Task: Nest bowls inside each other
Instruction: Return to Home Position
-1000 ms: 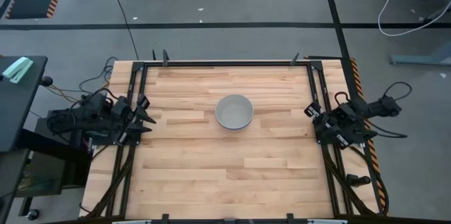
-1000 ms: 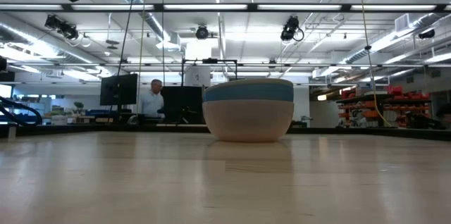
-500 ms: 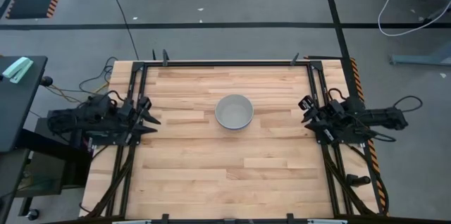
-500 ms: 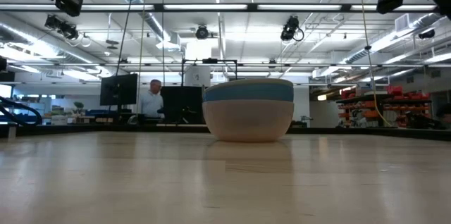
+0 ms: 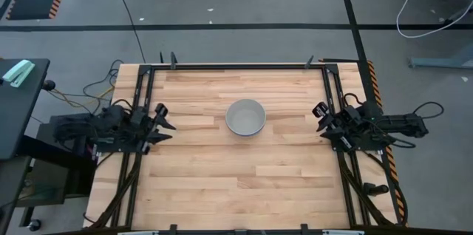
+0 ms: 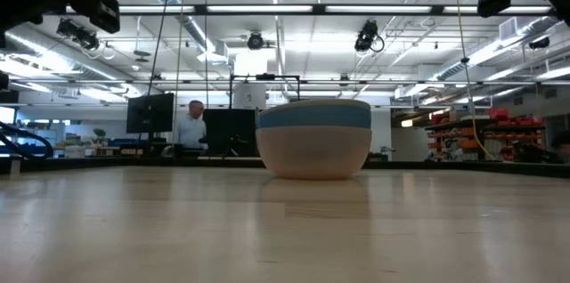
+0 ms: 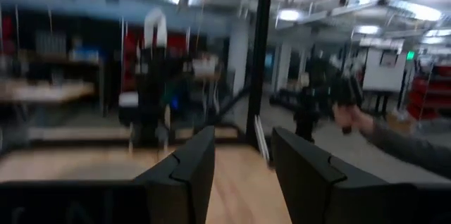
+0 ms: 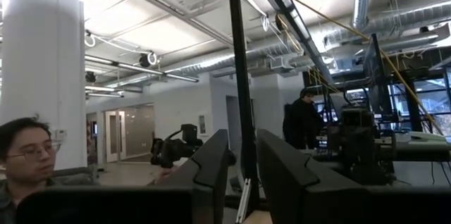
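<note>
The nested bowls (image 5: 245, 117) stand at the middle of the counter (image 5: 222, 183), grey-white innermost. The stack needs no support, so the left pincer (image 5: 165, 123) and right pincer (image 5: 321, 120) hang released and empty at opposite counter edges.

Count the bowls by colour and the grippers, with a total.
Grey-white bowl: 1, top of the stack
Blue bowl: 1, middle
Salmon-pink bowl: 1, bottom
Grippers: 2, left gripper at the left edge of the table, right gripper at its right edge, both open and empty
Total: 5
</note>
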Robot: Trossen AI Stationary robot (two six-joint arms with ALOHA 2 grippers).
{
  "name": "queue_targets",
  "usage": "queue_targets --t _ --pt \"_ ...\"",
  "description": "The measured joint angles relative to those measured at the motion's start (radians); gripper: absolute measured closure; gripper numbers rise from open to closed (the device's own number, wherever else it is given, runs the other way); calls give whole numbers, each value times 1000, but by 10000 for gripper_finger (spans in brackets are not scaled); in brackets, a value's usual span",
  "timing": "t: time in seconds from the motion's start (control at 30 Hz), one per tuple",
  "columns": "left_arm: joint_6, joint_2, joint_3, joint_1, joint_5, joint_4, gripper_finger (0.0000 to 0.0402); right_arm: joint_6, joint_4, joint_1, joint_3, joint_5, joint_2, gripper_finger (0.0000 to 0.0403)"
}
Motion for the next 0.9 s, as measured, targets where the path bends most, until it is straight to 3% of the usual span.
queue_targets --t 0.13,0.4,0.63,0.9 --pt "12 1 -85 0 0 172 259 0 -4 0 0 0 0 319" --pt "52 1 -84 1 -1 206 256 1 -12 0 0 0 0 319" --pt "95 1 -84 1 -1 54 253 -28 -119 0 0 0 0 319" --pt "132 9 -83 1 -9 -105 263 -193 -271 0 0 5 0 319"
